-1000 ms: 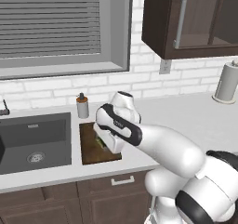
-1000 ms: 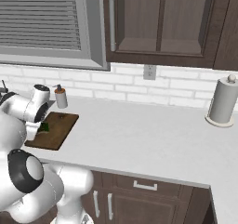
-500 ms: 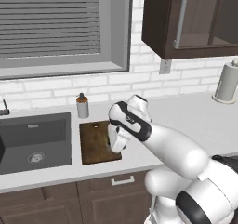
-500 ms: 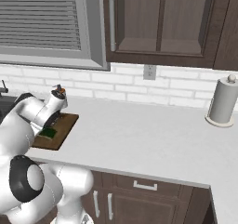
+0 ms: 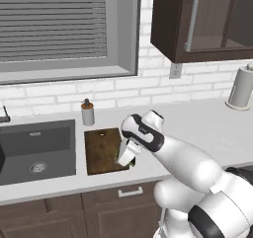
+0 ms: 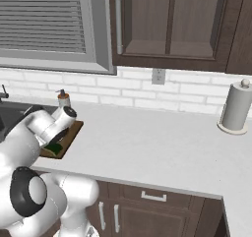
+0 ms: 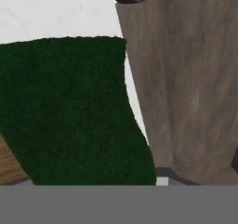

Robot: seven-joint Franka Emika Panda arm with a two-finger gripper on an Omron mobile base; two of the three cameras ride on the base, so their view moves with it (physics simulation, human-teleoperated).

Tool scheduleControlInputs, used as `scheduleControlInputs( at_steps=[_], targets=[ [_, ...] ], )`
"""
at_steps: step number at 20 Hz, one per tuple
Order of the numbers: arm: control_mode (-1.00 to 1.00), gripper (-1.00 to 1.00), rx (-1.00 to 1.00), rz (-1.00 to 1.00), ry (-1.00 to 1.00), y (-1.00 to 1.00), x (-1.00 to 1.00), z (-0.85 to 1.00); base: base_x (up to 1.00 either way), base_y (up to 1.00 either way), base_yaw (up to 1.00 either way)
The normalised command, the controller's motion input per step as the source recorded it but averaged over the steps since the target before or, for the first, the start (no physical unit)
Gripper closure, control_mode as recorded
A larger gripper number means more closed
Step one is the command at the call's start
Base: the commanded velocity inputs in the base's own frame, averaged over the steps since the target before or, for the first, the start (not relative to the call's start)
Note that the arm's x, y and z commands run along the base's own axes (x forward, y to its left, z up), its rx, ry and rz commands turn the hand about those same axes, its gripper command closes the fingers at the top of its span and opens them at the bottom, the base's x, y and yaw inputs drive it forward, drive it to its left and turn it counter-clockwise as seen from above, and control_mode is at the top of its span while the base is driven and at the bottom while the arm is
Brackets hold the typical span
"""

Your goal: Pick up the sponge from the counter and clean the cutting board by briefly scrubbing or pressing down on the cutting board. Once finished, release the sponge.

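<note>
The gripper (image 5: 124, 158) holds the sponge (image 6: 54, 148) at the front right corner of the cutting board (image 5: 101, 150), by the counter (image 6: 147, 147) front edge; a good scrub likely means pressing flat and staying on the wood

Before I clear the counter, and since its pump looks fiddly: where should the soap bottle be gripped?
Grip the soap bottle around its cylindrical body, below the pump, coming level from the front over the cutting board: it stands upright, wall close behind.
</note>
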Motion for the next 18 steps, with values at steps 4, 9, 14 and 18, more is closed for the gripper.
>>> scheduleControlInputs(
  at_steps=[4,9,14,18],
  targets=[
    [-1.00,1.00,0.00,-0.14,0.00,0.00,0.34,-0.33,0.00,0.00,0.00],
    [-1.00,1.00,0.00,-0.12,0.00,0.00,0.31,-0.33,0.00,0.00,0.00],
    [-1.00,1.00,0.05,-0.08,0.00,0.00,0.40,-0.28,0.00,0.00,0.00],
    [-1.00,1.00,0.12,-0.06,0.00,0.00,0.31,-0.20,0.00,0.00,0.00]
  ],
)
